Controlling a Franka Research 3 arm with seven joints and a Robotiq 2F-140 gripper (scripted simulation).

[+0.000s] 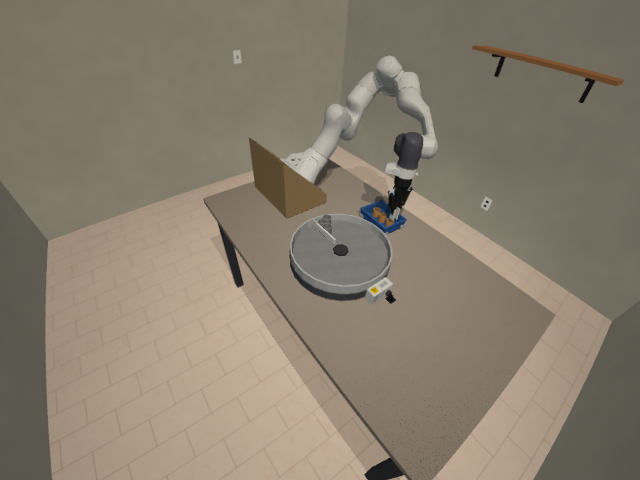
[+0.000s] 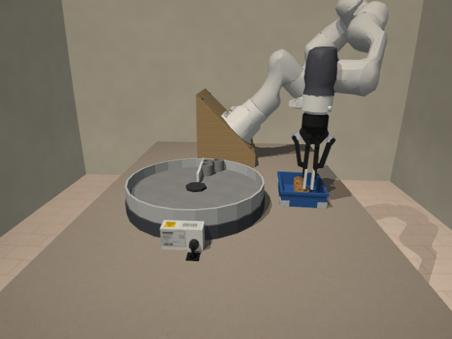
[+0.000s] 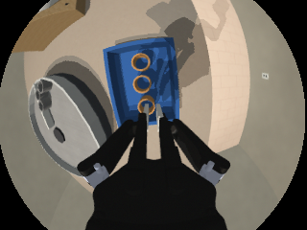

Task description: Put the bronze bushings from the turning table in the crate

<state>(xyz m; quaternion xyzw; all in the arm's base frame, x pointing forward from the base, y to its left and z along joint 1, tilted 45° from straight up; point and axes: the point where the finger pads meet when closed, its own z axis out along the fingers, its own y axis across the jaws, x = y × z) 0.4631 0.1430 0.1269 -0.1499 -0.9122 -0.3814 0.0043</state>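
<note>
A white robot arm [image 1: 361, 98] [image 2: 272, 85], mounted on a wooden wedge [image 1: 305, 193] [image 2: 219, 142] [image 3: 58, 21], reaches over a brown table [image 1: 413, 330] [image 2: 255, 284]. Its black gripper [image 1: 395, 214] [image 2: 308, 183] [image 3: 153, 109] points down into a blue crate [image 1: 376, 223] [image 2: 304, 200] [image 3: 126, 72]. The jaws stand slightly apart with nothing clamped between them.

Three bronze bushings [image 1: 382, 218] [image 2: 298, 181] [image 3: 134, 83] are inside the crate. The wrist view shows them as three upright open rings in a row along the crate, with one fingertip overlapping the nearest ring; whether it touches is unclear. In the exterior view they overlap one another beside the fingers.

The gray, walled turning table [image 1: 351, 268] [image 2: 160, 197] [image 3: 72, 144] stands near the crate, apart from it. Three steel bushings [image 1: 325, 222] [image 2: 207, 169] [image 3: 40, 95] cluster on it beside a pale straight bar [image 1: 324, 231] [image 2: 199, 171] [image 3: 48, 117]. A black hub [image 1: 340, 250] [image 2: 195, 186] [image 3: 59, 134] marks its center.

The top and exterior views include a white box with a yellow label [image 1: 378, 290] [image 2: 182, 235] by the turning table's rim; the exterior view adds the printed panel on its side. Only the top view shows a wooden wall rail [image 1: 547, 63] on two black brackets.
</note>
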